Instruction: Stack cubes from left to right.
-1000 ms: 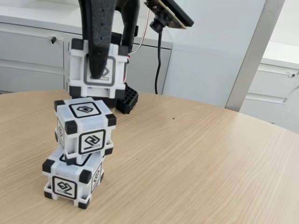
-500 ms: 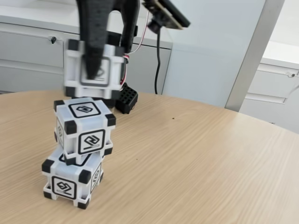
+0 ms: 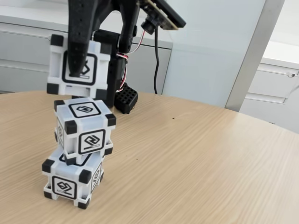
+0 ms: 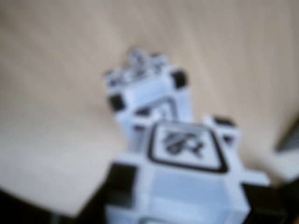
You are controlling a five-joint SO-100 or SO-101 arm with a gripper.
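Above the two-cube stack [image 3: 79,151] on the bench [image 3: 196,163], the hand [image 3: 74,70] is clamped on the third cube [image 3: 77,65], one finger [image 3: 77,42] across its front face. The cube hangs just clear of the stack and slightly left of it. It looks rigid, light and smooth-sided, so flat opposite faces seem the best hold.

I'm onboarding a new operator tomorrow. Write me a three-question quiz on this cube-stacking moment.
1. True or false: the gripper is holding a white plastic cube with black corners.
2. How many cubes stand in the stack on the round wooden table? A) one B) two C) three
3. Does the held cube rest on the stack's upper cube?

Key:
1. True.
2. B: the upper cube sits on the lower cube.
3. No; it hangs just above, offset left in the fixed view.
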